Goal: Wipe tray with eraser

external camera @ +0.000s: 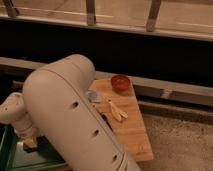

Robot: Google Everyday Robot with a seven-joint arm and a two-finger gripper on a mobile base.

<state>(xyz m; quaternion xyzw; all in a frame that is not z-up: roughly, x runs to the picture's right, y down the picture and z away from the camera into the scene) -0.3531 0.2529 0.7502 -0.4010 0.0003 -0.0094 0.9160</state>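
The green tray (11, 159) lies at the bottom left, mostly hidden by my arm. My gripper (30, 144) hangs from the white wrist down onto the tray's near-left part. A small dark shape (46, 145) is right at the gripper's tip. It looks like the eraser, but I cannot tell whether it is held. My big white arm (75, 120) crosses the middle of the view and hides the rest of the tray.
A wooden board (131, 131) lies right of the tray, with a red bowl (120, 82), a blue cloth (93, 96), pale sticks (116, 111) and a black-handled knife (105, 120) on it. A dark ledge and railing run behind it.
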